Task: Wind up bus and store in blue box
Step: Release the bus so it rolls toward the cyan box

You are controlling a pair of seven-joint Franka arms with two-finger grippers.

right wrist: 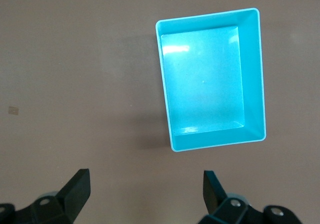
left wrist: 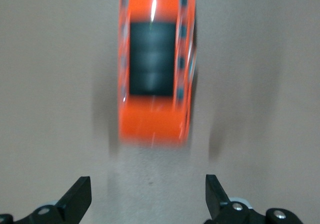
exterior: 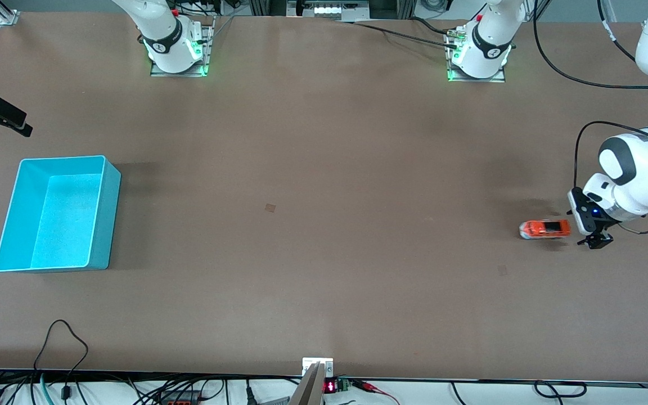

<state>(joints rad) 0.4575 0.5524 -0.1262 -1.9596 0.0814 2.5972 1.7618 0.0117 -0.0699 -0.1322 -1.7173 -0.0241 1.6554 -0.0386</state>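
The bus [exterior: 545, 229], orange with a dark roof window, stands on the table toward the left arm's end, and it looks blurred in the left wrist view [left wrist: 155, 69]. My left gripper [exterior: 597, 242] is low, right beside the bus's end that faces the table edge. It is open [left wrist: 148, 194] with only bare table between its fingers, and it is clear of the bus. The blue box [exterior: 104, 219] sits at the right arm's end with nothing in it. My right gripper [right wrist: 146, 189] hangs high and open with the blue box [right wrist: 254, 74] in its view.
A small brown mark [exterior: 270, 207] lies mid-table. The arm bases [exterior: 178, 50] [exterior: 478, 59] stand along the table's edge farthest from the front camera. Cables and a small mount [exterior: 317, 368] line the nearest edge.
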